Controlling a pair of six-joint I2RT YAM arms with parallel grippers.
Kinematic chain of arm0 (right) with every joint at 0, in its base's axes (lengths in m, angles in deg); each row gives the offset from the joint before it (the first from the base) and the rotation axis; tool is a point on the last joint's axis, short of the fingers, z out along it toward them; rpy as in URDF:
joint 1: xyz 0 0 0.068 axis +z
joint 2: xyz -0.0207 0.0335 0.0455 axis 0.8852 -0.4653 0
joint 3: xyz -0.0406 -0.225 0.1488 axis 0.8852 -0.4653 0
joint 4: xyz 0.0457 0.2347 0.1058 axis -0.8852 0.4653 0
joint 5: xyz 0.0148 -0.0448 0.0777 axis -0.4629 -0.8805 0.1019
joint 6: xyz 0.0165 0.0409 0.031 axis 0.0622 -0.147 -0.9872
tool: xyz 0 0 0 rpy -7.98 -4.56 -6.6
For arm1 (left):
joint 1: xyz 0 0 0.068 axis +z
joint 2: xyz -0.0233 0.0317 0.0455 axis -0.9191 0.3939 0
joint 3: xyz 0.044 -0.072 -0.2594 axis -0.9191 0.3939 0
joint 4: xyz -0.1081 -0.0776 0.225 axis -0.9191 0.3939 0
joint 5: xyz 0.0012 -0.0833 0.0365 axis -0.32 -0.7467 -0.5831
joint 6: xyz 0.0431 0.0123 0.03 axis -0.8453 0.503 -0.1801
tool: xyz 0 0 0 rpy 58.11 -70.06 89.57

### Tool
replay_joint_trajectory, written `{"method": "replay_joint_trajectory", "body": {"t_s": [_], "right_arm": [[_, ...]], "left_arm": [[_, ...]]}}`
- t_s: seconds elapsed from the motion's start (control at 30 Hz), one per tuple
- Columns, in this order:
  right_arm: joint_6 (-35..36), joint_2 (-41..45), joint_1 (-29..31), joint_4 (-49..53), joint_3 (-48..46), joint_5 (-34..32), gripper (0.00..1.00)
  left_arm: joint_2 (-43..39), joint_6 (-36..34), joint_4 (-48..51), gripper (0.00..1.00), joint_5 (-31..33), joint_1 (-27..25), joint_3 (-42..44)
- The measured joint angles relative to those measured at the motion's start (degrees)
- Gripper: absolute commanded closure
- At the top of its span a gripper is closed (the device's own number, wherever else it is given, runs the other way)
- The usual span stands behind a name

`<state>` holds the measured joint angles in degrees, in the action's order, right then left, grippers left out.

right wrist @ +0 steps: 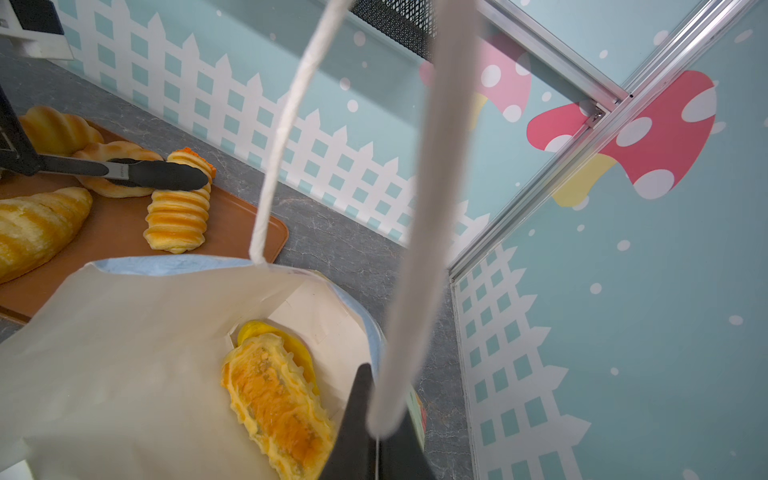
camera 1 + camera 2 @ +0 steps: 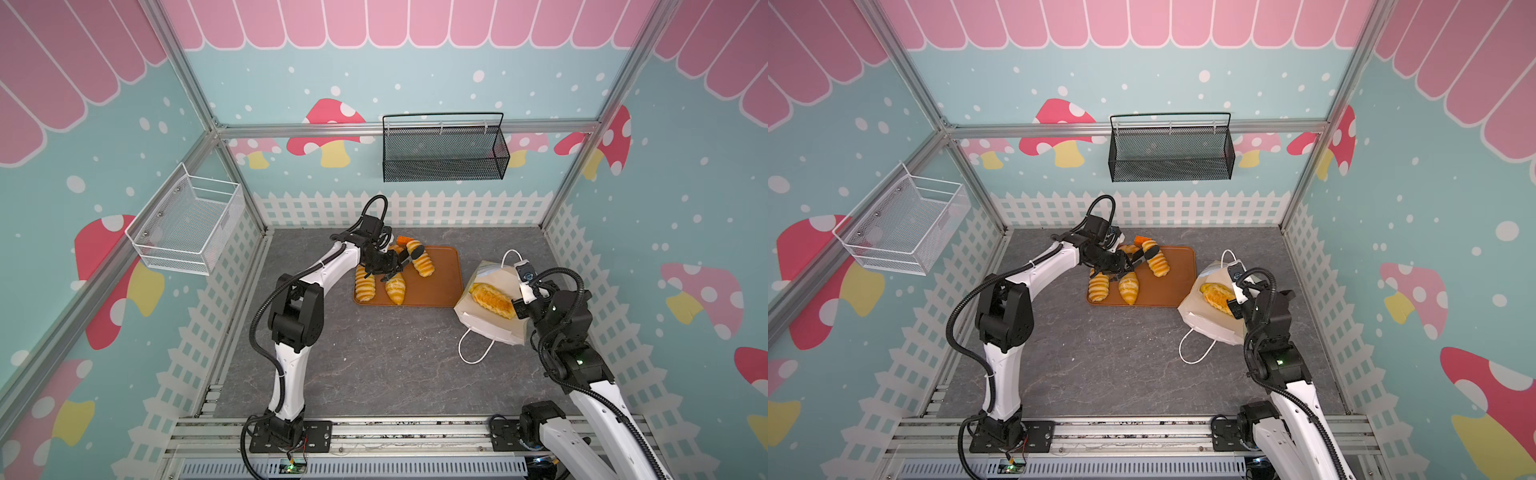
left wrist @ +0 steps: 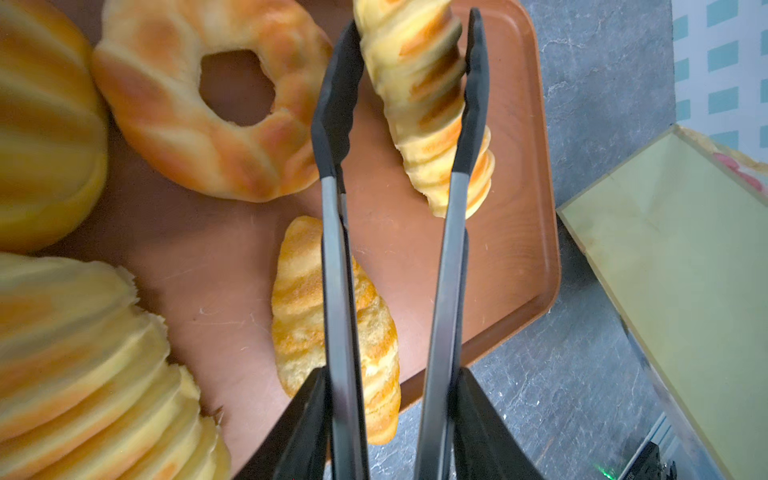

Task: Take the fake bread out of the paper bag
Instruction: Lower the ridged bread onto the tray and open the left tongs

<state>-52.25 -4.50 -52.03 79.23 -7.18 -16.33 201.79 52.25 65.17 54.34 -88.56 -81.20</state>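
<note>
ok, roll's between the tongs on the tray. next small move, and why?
Probably spread the tongs a bit wider and lift them straight off the roll. It seems to rest on the tray with the tips either side, so it looks delivered. Two items lie in the bag, its handle held up by the right jaws; those come next.

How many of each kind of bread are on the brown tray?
Ridged rolls: 3
Croissant: 1
Ring doughnut: 1
Total on the tray: 5
</note>
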Motion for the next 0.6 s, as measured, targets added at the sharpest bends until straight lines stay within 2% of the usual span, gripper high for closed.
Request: {"method": "replay_joint_trajectory", "body": {"t_s": [0.6], "right_arm": [[0.09,-0.98,0.00,-0.04,0.02,0.07,1.00]], "left_arm": [[-0.09,-4.04,4.70,0.52,3.93,-0.02,-2.25]]}}
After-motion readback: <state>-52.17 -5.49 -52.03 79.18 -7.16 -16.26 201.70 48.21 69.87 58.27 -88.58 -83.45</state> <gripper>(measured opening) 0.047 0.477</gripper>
